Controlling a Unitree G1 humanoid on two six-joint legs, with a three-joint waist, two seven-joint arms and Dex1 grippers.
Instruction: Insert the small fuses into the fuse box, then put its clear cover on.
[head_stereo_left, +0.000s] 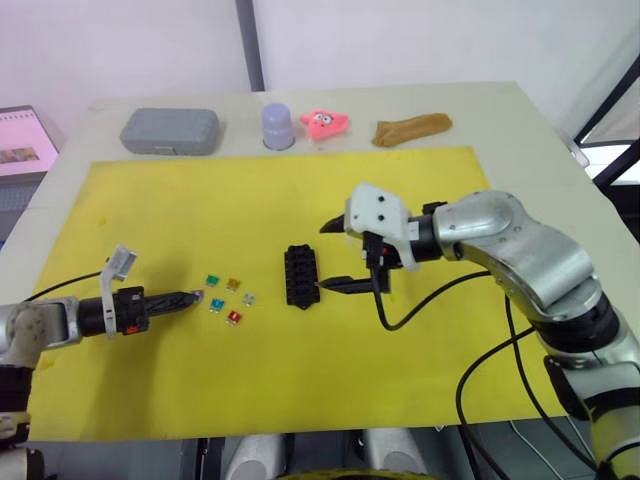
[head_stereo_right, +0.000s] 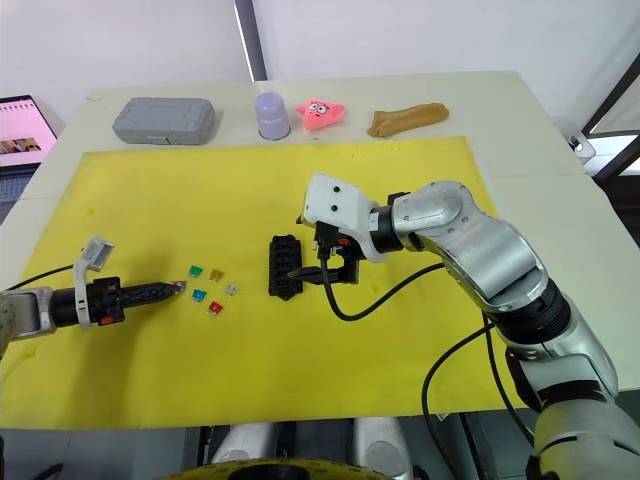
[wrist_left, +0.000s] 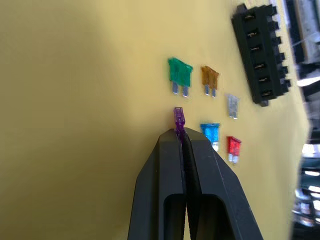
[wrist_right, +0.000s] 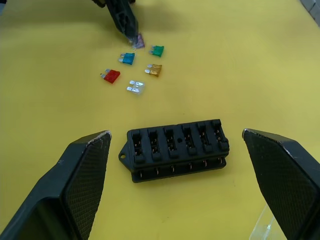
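The black fuse box (head_stereo_left: 299, 276) lies mid-mat with its slots empty. My right gripper (head_stereo_left: 336, 256) hovers just right of it, open, its fingers (wrist_right: 80, 185) spread wider than the box. Left of the box lie five small fuses: green (head_stereo_left: 212, 281), orange (head_stereo_left: 233, 284), pale grey (head_stereo_left: 248, 298), blue (head_stereo_left: 216, 304) and red (head_stereo_left: 234, 317). My left gripper (head_stereo_left: 195, 296) is shut on the purple fuse (wrist_left: 178, 119), low over the mat beside the green and blue ones. A sliver of clear plastic (wrist_right: 261, 226), apparently the clear cover, shows by the right finger.
A yellow mat (head_stereo_left: 150, 210) covers the table. Along the back edge sit a grey case (head_stereo_left: 170, 131), a lavender cup (head_stereo_left: 278, 126), a pink toy (head_stereo_left: 324, 122) and a tan cloth (head_stereo_left: 411, 129). A black cable (head_stereo_left: 430, 300) trails from my right wrist.
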